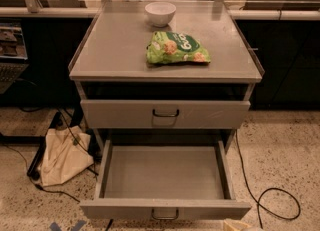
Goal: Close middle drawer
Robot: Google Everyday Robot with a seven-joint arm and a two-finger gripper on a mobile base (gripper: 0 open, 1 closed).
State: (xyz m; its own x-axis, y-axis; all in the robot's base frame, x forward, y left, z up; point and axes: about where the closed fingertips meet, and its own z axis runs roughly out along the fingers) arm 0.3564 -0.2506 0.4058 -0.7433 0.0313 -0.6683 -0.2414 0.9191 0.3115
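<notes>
Speckled floor point(282, 145) surrounds the cabinet point(125, 50). Its middle drawer point(165, 175) juts out; the gripper point(236, 225) sits just below the right end of its front panel point(120, 209). Whether it's clenched, I cannot tell.

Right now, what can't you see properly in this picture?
All in the camera view:
1. The pincer: only a pale tip shows at the bottom edge, below the right end of the middle drawer's front; the edge cuts off the rest.
2. Below the middle drawer: hidden by the pulled-out drawer itself.
3. Inside the upper drawer: hidden by its front and the tabletop.
</notes>
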